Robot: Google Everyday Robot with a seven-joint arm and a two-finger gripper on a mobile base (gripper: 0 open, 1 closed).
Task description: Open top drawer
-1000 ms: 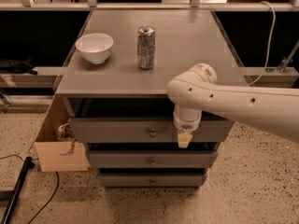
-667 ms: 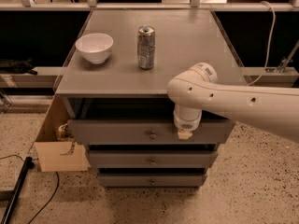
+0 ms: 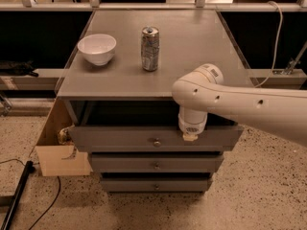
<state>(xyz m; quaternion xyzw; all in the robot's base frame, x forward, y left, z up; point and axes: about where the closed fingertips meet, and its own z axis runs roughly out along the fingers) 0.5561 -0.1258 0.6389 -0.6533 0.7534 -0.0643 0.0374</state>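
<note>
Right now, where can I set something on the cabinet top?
Bare: the grey cabinet top behind the round white bowl and silver metal can, and right of the can. Crowded: front right, under the white arm; gripper at the grey top drawer's front.

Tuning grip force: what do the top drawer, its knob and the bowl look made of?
Top drawer: likely painted wood, flat matte grey front. Knob: looks metal, small round glint. Bowl: glossy white, ceramic or plastic, unclear. Gripper sits at the drawer front's upper edge, right of the knob.
</note>
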